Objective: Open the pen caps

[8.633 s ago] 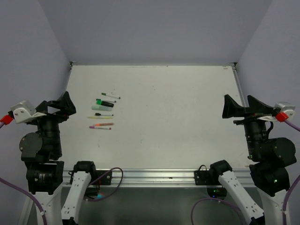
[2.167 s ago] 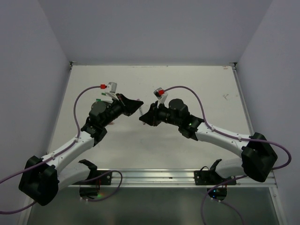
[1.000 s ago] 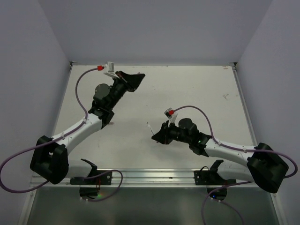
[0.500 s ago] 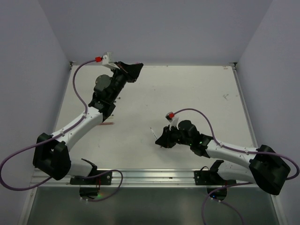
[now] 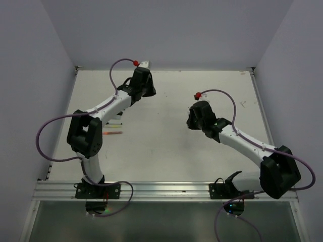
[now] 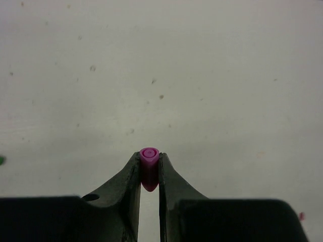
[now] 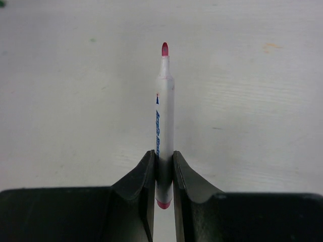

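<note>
In the left wrist view, my left gripper is shut on a small pink pen cap, its round end facing the table below. From above, that gripper hangs over the back left of the table. My right gripper is shut on the rear end of a white pen, whose bare pink tip points away, uncapped. In the top view the right gripper sits right of centre, the pen hidden under it. Other pens lie at the left, partly hidden by the left arm.
The left arm stretches across the left side of the white table and over the pen row. The right arm crosses the right half. Purple walls close the back and sides. A metal rail runs along the near edge.
The left gripper has swung toward the front and slightly right with the pink cap. The right gripper has moved from the front centre up and right, carrying the white pen.
</note>
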